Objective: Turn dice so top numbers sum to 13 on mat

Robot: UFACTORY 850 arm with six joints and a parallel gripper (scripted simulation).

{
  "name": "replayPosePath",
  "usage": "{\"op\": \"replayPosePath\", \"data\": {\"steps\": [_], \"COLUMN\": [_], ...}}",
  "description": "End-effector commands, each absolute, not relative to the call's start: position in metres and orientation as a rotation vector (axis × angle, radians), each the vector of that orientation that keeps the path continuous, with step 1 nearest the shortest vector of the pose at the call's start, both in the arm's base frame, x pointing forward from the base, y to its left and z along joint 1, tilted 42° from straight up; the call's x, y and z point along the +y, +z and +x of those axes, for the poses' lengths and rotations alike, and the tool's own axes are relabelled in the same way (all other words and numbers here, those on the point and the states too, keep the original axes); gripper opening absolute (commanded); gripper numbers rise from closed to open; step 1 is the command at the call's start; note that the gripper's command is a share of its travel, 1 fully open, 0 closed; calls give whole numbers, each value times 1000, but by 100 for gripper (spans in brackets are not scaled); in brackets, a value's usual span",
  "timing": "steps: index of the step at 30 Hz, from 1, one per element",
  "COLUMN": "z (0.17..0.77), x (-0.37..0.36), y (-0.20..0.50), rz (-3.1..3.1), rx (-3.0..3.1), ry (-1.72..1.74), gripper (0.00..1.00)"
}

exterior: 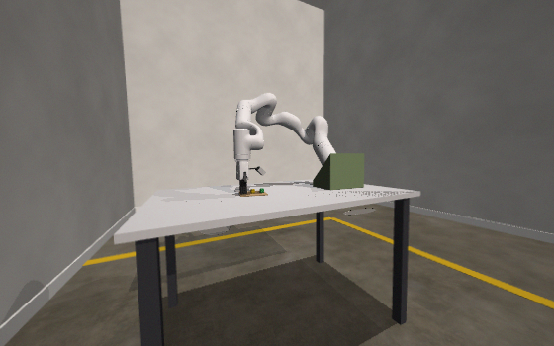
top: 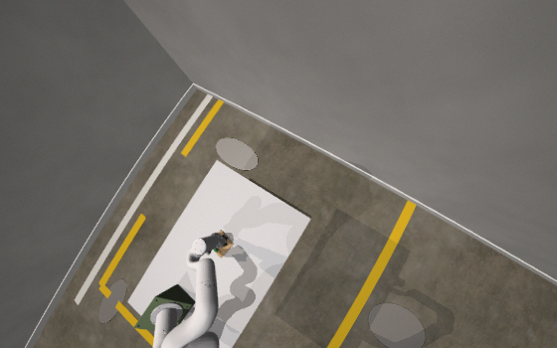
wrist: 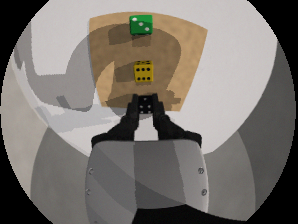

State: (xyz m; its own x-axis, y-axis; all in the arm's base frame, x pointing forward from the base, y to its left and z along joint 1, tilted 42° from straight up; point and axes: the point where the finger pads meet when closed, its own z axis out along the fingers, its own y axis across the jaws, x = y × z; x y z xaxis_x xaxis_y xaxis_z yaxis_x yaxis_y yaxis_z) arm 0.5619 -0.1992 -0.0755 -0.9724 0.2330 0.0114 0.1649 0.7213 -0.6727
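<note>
The tan mat (top: 224, 250) (exterior: 254, 195) (wrist: 192, 50) lies on the table. A green die (top: 216, 250) (exterior: 262, 190) (wrist: 141, 24) sits on it at the far side in the wrist view, with three white pips on top. A yellow die (exterior: 252, 191) (wrist: 143, 75) sits between it and the gripper, its upper face showing two rows of three black pips. My gripper (exterior: 243, 192) (wrist: 145, 101) points down at the mat's near edge, shut on the black die (wrist: 145, 106). White pips show on that die, but its sides are hidden by the fingers. Whether it touches the mat cannot be told.
The white table (top: 188, 209) (exterior: 192, 213) carries the green wedge-shaped base block (top: 143, 318) (exterior: 347, 170) of the arm. The arm reaches from that block over the table. The yellow die stands close in front of the fingertips.
</note>
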Motion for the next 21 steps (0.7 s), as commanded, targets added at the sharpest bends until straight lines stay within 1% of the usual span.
{"op": "replayPosePath", "data": {"steps": [1,20,21], "z": [563,563,563], "x": [-199,-199,-199], "y": [-75,-75,-75], "rz": [-328,-328,-328], "rx": [-2827,-2827,-2827], "ry": [1091,1091,1091], "gripper": [15,15,19]}}
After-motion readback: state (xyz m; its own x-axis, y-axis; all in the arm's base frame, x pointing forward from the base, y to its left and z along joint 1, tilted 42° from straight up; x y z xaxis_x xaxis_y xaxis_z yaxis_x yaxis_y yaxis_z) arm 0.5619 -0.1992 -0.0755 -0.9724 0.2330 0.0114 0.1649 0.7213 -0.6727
